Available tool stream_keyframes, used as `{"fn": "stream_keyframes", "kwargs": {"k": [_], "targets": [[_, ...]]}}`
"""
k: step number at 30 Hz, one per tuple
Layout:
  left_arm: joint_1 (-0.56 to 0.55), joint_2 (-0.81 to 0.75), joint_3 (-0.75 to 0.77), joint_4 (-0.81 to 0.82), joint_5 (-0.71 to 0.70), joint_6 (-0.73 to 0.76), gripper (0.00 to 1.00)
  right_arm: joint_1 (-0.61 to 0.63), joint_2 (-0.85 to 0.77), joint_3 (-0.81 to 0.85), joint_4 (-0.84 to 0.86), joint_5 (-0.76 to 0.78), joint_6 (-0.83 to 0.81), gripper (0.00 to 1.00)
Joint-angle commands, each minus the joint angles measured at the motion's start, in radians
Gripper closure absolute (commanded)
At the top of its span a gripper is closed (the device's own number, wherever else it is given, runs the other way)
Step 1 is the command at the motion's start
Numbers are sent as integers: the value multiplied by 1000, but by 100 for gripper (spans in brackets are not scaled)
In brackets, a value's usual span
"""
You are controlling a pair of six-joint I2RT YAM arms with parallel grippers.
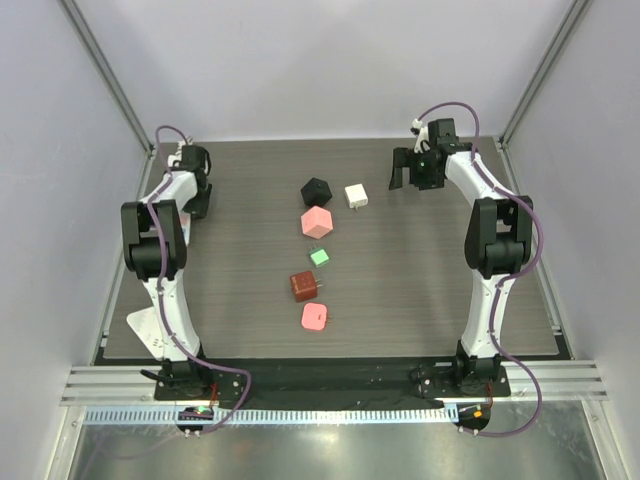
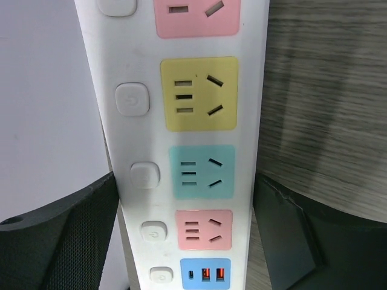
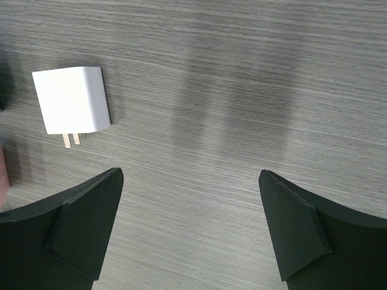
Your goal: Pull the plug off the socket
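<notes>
I've got the L gripper (image 2: 184, 184) astride the power strip (image 2: 187, 103), fingers (image 2: 72, 235) hard by both sides; can't tell if clamped; R gripper (image 3: 190, 178) gapes wide over the table (image 3: 254, 72), white plug (image 3: 71, 99) lying loose nearby.

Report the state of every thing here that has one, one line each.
left pincer: straddling the power strip, contact unclear
power strip: visible outlets all empty
right pincer: open, empty
white plug: unplugged, lying on the table
black cube: loose on the table
pink plug: unplugged
green plug: unplugged
dark red plug: unplugged
coral plug: unplugged
</notes>
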Motion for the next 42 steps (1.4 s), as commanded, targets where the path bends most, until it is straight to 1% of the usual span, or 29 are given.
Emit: {"fn": "stream_keyframes", "kwargs": {"k": [1,4,5,9,12,14,17,20,21,22,23,25,26,27,28,29,30,31,32,33,34,35,36,37,38,39,40,41,42], "targets": [[21,18,41,45,-71,33,13,-5,-1,26,25,-22,-7,0],[19,14,47,70,-128,11,8,-4,-1,29,25,-24,-5,0],[21,6,40,85,-131,5,1,-5,-1,29,26,-27,-4,0],[21,-21,33,127,-165,30,0,-4,-3,24,26,-30,-7,0],[21,-43,46,128,-209,-2,0,-4,-3,24,26,-24,-7,0],[16,-86,41,128,-200,-32,0,-4,-3,24,26,-16,-5,0],[-22,-165,23,121,-162,-84,0,-4,-12,29,26,2,7,0],[-120,-254,-2,110,-116,-134,0,-4,-33,30,26,31,35,0],[-183,-280,-23,110,-101,-144,0,-1,-44,21,26,54,39,0],[-217,-306,-34,111,-91,-168,0,6,-56,14,28,67,44,0],[-285,-349,-46,113,-82,-180,0,9,-87,4,31,83,53,0],[-352,-392,-91,115,-42,-219,0,27,-119,-26,35,134,67,0],[-413,-440,-109,116,-16,-239,0,38,-141,-36,35,153,75,0],[-445,-463,-150,116,19,-249,0,47,-180,-48,35,169,97,0],[-474,-491,-174,121,27,-256,0,68,-205,-74,35,212,110,0],[-535,-517,-198,122,35,-268,0,81,-230,-91,37,229,124,0],[-563,-576,-247,124,44,-273,0,93,-256,-117,46,237,153,0],[-588,-609,-273,125,67,-282,0,107,-323,-193,78,237,170,0],[-628,-642,-299,128,94,-294,0,136,-357,-242,101,270,190,0],[-640,-687,-359,130,140,-323,0,156,-400,-294,129,274,208,0],[-645,-769,-391,145,235,-351,0,179,-474,-403,188,294,248,0],[-648,-822,-464,160,287,-395,0,229,-518,-455,216,303,263,0],[-648,-916,-509,208,324,-423,0,254,-555,-553,239,309,306,0],[-650,-972,-558,234,375,-449,0,277,-629,-595,276,327,326,0],[-650,-1020,-606,260,396,-479,0,333,-662,-637,285,338,345,0],[-650,-1061,-693,303,415,-546,0,360,-693,-699,291,358,364,0],[-650,-1145,-733,318,447,-574,0,393,-758,-730,293,378,404,0],[-651,-1179,-772,335,508,-608,0,418,-791,-761,293,427,427,0],[-651,-1216,-842,366,551,-634,0,468,-828,-825,296,447,450,0]]}}
